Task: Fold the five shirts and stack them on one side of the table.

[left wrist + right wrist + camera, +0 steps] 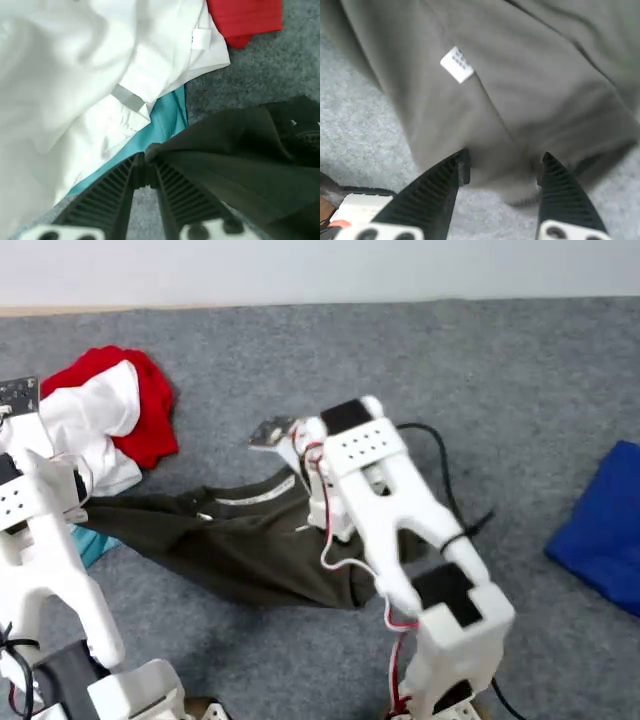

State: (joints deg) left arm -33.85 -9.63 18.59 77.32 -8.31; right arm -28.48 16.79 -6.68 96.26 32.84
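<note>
A dark olive shirt (250,540) lies stretched across the middle of the grey table. My left gripper (145,162) is shut on a pinched corner of this shirt (240,145), at its left end beside the other shirts. My right gripper (502,172) is open, its fingers straddling a bulge of the same shirt (520,75) near a small white tag (456,64). The right arm (370,460) hangs over the shirt's right part. A white shirt (95,425) lies crumpled on a red shirt (150,405) at the back left. A teal shirt (167,117) peeks from under the white shirt (75,65).
A blue shirt (605,525) lies at the right edge of the table. The left arm (45,540) stands at the front left. A black cable (440,465) loops beside the right arm. Bare grey cloth (480,370) covers the back right.
</note>
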